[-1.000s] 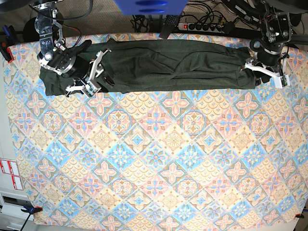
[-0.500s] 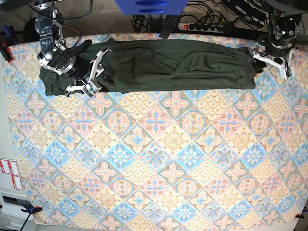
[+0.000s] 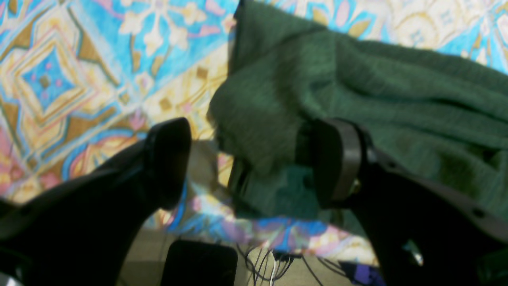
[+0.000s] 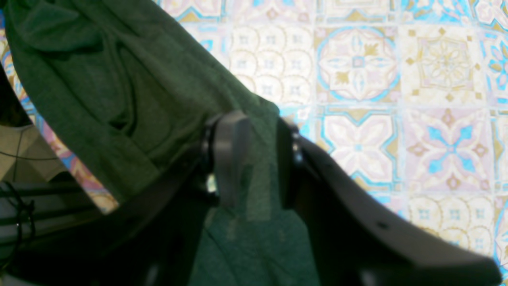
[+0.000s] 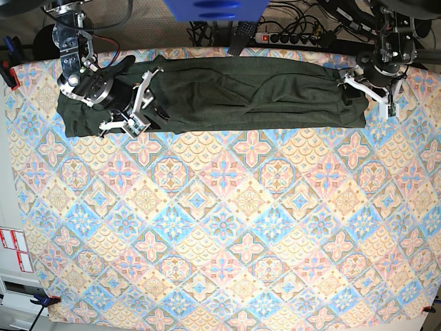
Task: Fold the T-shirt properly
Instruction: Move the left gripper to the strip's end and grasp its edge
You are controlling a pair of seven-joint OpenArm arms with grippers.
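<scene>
T-shirt (image 5: 227, 94): dark green, lay as a long band across the far edge of the patterned tablecloth (image 5: 227, 227). Right gripper (image 4: 254, 159): jaws part open and empty above the fabric at one end. Left gripper (image 3: 254, 159): jaws spread wide at the other end, bunched cloth between them, ungripped.

The patterned tablecloth (image 5: 227, 227) carries the T-shirt (image 5: 241, 96) along its far edge.
</scene>
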